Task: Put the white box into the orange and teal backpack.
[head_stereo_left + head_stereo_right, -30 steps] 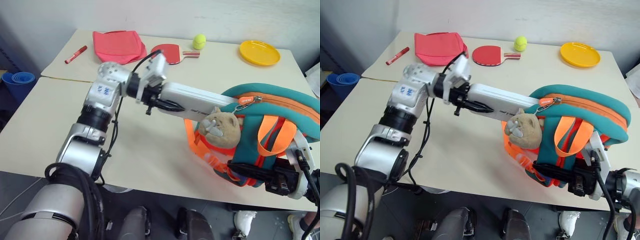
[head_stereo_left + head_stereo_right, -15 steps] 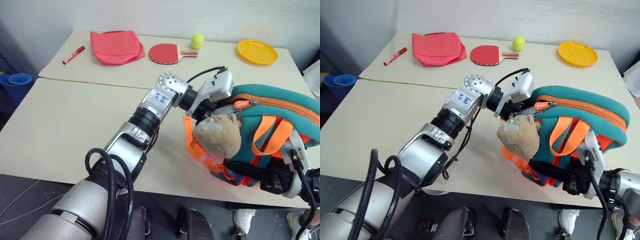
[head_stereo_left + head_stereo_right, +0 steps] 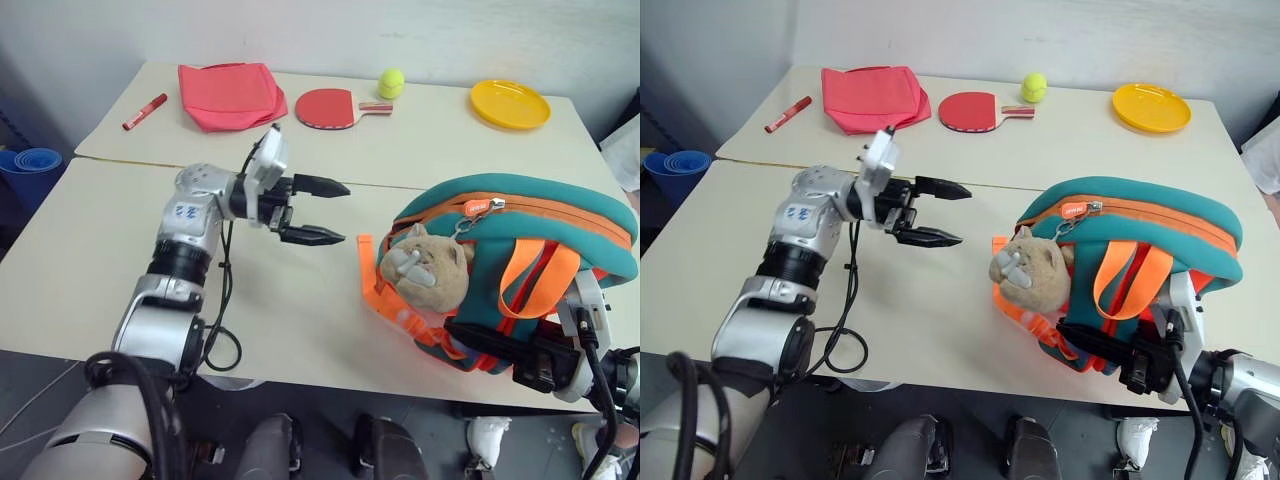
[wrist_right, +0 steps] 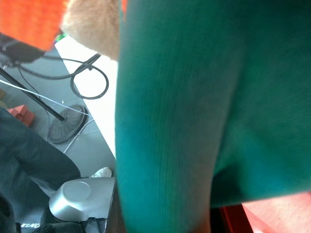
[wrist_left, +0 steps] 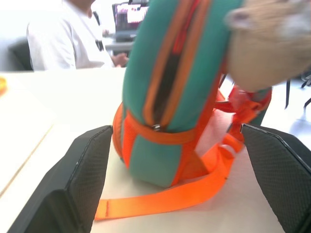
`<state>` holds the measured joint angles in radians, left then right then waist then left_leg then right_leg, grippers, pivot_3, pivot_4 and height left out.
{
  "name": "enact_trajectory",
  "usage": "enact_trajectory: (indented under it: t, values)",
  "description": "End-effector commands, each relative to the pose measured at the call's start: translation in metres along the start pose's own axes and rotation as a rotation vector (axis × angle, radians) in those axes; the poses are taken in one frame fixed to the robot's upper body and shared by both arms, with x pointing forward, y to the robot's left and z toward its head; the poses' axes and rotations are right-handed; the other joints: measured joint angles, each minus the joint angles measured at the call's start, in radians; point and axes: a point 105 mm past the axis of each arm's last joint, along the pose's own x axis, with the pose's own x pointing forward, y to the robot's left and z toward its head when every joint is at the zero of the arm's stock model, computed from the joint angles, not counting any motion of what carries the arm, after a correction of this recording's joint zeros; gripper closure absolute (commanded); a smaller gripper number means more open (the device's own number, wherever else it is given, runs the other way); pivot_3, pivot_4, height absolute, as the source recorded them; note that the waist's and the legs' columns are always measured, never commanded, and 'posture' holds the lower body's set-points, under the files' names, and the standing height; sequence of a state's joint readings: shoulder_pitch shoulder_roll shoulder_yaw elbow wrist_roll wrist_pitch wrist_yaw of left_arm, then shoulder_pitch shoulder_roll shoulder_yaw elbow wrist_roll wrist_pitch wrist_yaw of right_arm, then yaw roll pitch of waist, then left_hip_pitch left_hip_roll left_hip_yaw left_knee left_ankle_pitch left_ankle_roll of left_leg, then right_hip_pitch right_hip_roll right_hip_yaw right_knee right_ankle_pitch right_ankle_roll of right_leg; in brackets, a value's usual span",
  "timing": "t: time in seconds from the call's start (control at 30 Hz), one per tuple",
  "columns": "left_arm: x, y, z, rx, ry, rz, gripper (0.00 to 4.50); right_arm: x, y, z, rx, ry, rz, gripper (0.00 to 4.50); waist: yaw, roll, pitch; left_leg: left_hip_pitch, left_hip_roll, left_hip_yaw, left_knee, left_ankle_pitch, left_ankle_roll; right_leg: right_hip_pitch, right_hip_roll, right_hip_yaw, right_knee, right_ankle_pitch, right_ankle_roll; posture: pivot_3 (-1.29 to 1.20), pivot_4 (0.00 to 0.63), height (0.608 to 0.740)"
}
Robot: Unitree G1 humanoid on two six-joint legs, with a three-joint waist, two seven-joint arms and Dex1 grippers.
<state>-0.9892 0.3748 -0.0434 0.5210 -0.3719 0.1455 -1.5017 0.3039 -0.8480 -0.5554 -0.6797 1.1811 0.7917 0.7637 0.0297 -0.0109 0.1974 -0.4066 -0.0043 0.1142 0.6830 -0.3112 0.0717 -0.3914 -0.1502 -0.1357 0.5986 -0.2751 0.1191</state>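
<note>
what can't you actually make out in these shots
- White box: none visible; the backpack fabric would hide anything inside, in the eye views.
- Right end effector: only one finger shows, across the backpack's front, so its contact point is hidden.
- Right wrist view: teal fabric pressed close, blocking the table.

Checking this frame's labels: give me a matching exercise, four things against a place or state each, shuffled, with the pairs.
Things:
1. left gripper
2. orange and teal backpack
3. tennis ball
4. red marker

Places or states:
A. near the table's far left edge, beside the red-pink cloth
B. open and empty, pointing at the backpack
C. at the table's near right edge, plush cat on its front
D. by the red paddle's handle at the table's far side

Pairs: 1-B, 2-C, 3-D, 4-A
</note>
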Motion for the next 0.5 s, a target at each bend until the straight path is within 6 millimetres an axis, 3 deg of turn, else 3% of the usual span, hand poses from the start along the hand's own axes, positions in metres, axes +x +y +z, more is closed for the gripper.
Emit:
enact_trajectory:
  t: [0.03,0.27,0.5]
  values:
    - [0.013,-0.032,0.019,0.132,-0.038,-0.136,0.1,0.0,0.0,0.002,-0.01,-0.004,0.014,4.5,-0.004,0.0,0.0,0.0,0.0,0.0,0.0,0.0,0.0,0.0,0.0,0.0,0.0,0.0,0.0,0.0,0.15,0.74]
    - [0.044,-0.047,0.019,0.202,-0.108,-0.113,0.1,0.0,-0.006,0.007,-0.016,-0.004,0.01,4.5,-0.001,0.0,0.0,0.001,0.0,0.0,0.0,0.001,0.0,0.0,0.001,0.001,0.002,0.0,0.0,0.0,0.15,0.74]
    - [0.074,-0.044,0.022,0.226,-0.155,-0.118,0.1,0.005,-0.004,0.008,-0.005,-0.01,0.031,4.5,-0.001,0.0,0.0,0.001,0.0,0.0,0.0,0.001,0.0,0.0,0.001,0.001,0.001,0.0,0.0,0.0,0.15,0.74]
